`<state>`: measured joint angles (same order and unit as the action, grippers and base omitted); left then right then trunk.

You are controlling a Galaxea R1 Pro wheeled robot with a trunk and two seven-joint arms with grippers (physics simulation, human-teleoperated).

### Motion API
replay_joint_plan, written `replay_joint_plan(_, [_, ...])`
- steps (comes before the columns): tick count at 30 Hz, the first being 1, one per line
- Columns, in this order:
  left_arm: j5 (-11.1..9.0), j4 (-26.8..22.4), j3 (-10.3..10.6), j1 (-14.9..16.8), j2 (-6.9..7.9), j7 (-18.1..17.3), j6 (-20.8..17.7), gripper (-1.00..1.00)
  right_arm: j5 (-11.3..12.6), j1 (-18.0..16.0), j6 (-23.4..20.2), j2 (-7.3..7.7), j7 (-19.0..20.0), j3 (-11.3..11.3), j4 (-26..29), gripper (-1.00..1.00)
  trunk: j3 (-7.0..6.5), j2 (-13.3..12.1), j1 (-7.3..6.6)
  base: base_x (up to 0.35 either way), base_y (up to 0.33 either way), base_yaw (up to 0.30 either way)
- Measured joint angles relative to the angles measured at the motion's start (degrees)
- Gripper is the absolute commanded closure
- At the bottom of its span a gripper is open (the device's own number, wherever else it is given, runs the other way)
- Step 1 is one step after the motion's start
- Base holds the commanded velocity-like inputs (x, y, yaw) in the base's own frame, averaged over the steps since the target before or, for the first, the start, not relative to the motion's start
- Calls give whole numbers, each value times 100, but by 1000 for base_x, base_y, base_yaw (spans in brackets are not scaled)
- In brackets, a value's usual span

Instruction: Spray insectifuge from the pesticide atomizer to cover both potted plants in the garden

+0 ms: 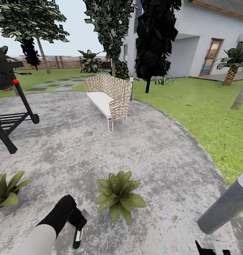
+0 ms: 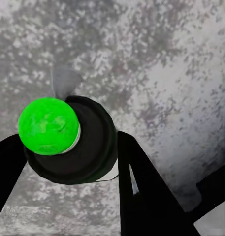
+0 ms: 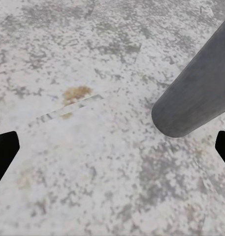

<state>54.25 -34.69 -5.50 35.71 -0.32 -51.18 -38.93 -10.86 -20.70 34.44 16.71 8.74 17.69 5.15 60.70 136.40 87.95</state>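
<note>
Grey mottled stone of the round patio (image 1: 164,148) spreads beneath the robot, bordered by green lawn (image 1: 206,106), with a white house (image 1: 213,39) and a slatted wooden fence (image 1: 61,62) beyond. On the head view, the left gripper (image 1: 78,226) reaches low over the stone, its black fingers (image 2: 142,196) closed around the pesticide atomizer (image 1: 77,239); from the left wrist the bottle shows as a dark round body (image 2: 92,147) with a bright green end, pinched between the two fingers. Just beside it stands one potted plant (image 1: 118,196), a rosette of pointed green leaves; a second potted plant (image 1: 6,191) sits at the patio's left edge. The right gripper (image 3: 112,147) hangs over bare stone with its fingertips spread wide apart, holding nothing, near a tilted grey post (image 1: 227,205). A woven bench (image 1: 109,95) and a black grill (image 1: 7,99) stand farther back.
</note>
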Motion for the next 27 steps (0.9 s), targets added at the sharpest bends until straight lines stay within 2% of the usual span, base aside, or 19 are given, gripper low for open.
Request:
replay_joint_plan(3, [134, -150, 145, 197, -45, -470, -88, 100, -2, 0, 0, -1, 0, 0, 0, -100, 0, 0, 0, 0, 0, 0])
replay_joint_plan(5, [169, -194, 157, 368, -21, -608, -134, 100, -2, 0, -2, -1, 0, 0, 0, -100, 0, 0, 0, 0, 0, 0])
replay_joint_plan(8, [214, -211, 157, 481, 60, -634, -160, 100, -2, 0, -7, -1, -1, 0, 5, -100, 1, 0, 0, 0, 0, 0])
replay_joint_plan(9, [236, -209, 158, 488, 111, -637, -159, 100, -2, 0, -7, -1, -1, 0, 6, -100, 1, 0, 0, 0, 0, 0])
replay_joint_plan(11, [283, -206, 154, 481, 403, -645, -150, 100, -3, 0, -8, -1, -1, -1, 8, -100, 1, 0, 0, 0, 0, 0])
replay_joint_plan(13, [265, -206, 154, 463, 543, -648, -161, 100, -3, 0, -8, -2, -1, -1, 9, -100, 1, 0, 0, 0, 0, 0])
replay_joint_plan(15, [261, -205, 166, 441, 597, -649, -167, 100, -3, 0, -8, -2, -1, 0, 9, -100, 1, 0, 0, 0, 0, 0])
replay_joint_plan(18, [240, -210, 157, 439, 538, -649, -174, 100, -3, 0, -8, 2, -1, 0, 9, -100, 1, 0, 0, 0, 0, 0])
replay_joint_plan(21, [226, -214, 168, 457, 208, -649, -185, 100, -3, 0, -8, 0, -1, 0, 9, -100, 1, 0, 0, 0, 0, 0])
replay_joint_plan(23, [243, -214, 173, 488, 110, -649, -174, 100, -2, 0, -8, -1, -1, 0, 9, -100, 1, 0, 0, 0, 0, 0])
replay_joint_plan(25, [268, -206, 188, 499, 72, -647, -170, 100, -3, 0, -8, 0, -1, 0, 9, -100, 1, 0, 0, 0, 0, 0])
replay_joint_plan(27, [281, -185, 193, 461, 120, -643, -158, 100, -4, 0, -8, -1, -3, 0, 9, -100, 1, 0, 0, 0, 0, 0])
